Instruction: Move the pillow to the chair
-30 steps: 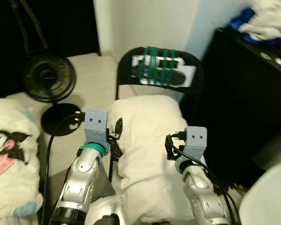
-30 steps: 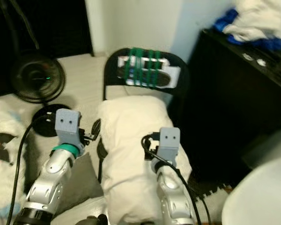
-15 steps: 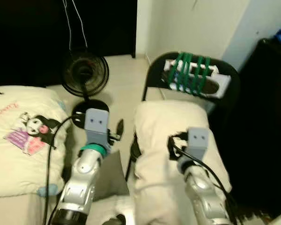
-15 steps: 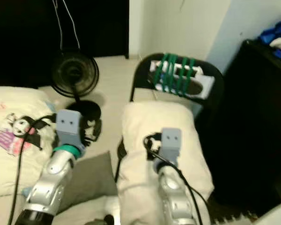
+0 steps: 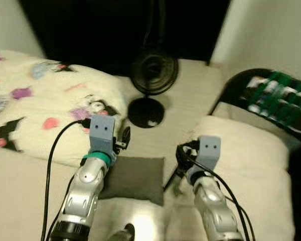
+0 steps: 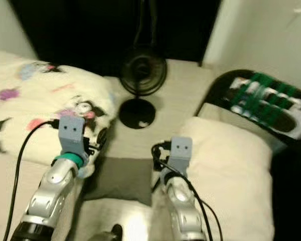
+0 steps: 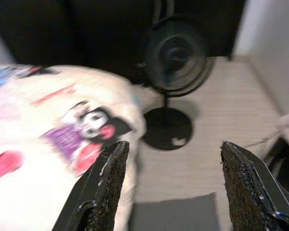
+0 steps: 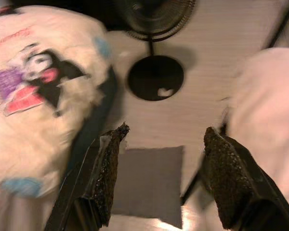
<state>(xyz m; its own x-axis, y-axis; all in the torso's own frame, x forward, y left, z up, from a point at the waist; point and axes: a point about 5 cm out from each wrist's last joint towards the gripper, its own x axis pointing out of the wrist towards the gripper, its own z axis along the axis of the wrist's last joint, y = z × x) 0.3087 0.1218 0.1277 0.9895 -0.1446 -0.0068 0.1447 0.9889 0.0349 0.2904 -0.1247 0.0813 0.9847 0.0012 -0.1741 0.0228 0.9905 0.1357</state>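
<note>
Two grippers are raised in front of the robot, both empty. The left gripper (image 7: 171, 180) has its fingers spread wide over the floor beside the patterned pillow. The right gripper (image 8: 161, 180) is likewise spread apart above a grey mat (image 5: 133, 178). The pillow (image 5: 248, 160) lies on the seat of the chair (image 5: 236, 85), to the robot's right. A fan (image 5: 154, 75) stands on the floor beyond the mat.
</note>
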